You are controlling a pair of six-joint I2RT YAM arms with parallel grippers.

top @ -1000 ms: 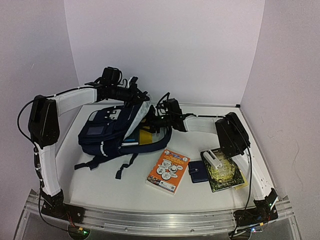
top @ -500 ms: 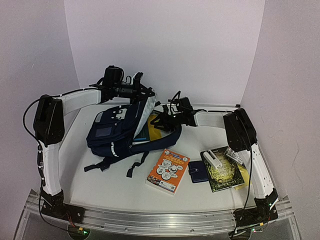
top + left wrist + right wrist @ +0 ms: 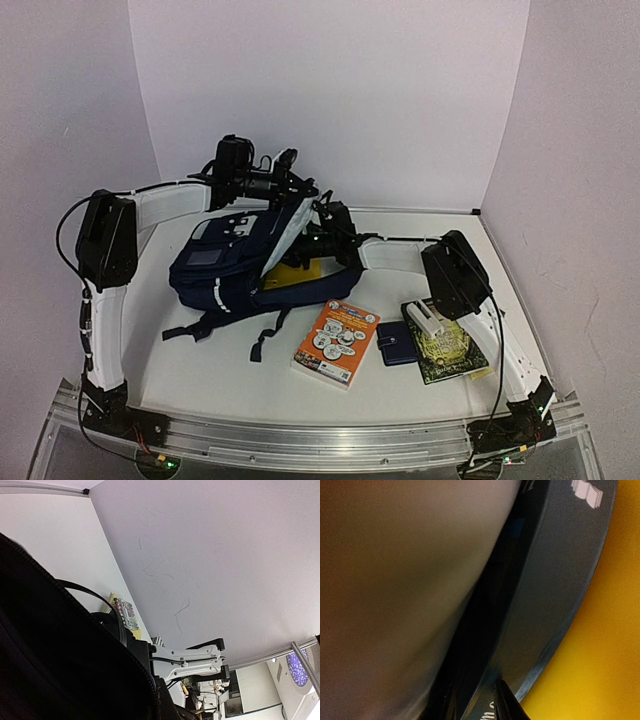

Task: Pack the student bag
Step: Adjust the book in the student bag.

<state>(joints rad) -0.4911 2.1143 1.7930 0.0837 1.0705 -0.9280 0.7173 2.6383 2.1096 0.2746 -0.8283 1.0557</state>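
The student bag (image 3: 215, 270), navy with white stripes, lies on its side at the table's back left, mouth facing right. My left gripper (image 3: 298, 192) is shut on the top edge of its flap and holds the flap up. Its dark zippered fabric (image 3: 50, 655) covers the lower left of the left wrist view. My right gripper (image 3: 318, 238) reaches into the bag's mouth. Its view shows a dark blue-grey book (image 3: 555, 580) against a yellow cover (image 3: 600, 670) and the grey lining (image 3: 395, 580). One fingertip (image 3: 506, 702) rests at the book's edge; the other shows to its left.
On the table in front of the bag lie an orange book (image 3: 337, 342), a small navy wallet (image 3: 396, 342) and a green book (image 3: 445, 350) with a white object (image 3: 424, 320) on it. Walls close the back and both sides.
My left gripper has moved right with the flap, lifting it more upright. The bag has shifted slightly right. My right gripper has stayed at the bag's mouth.
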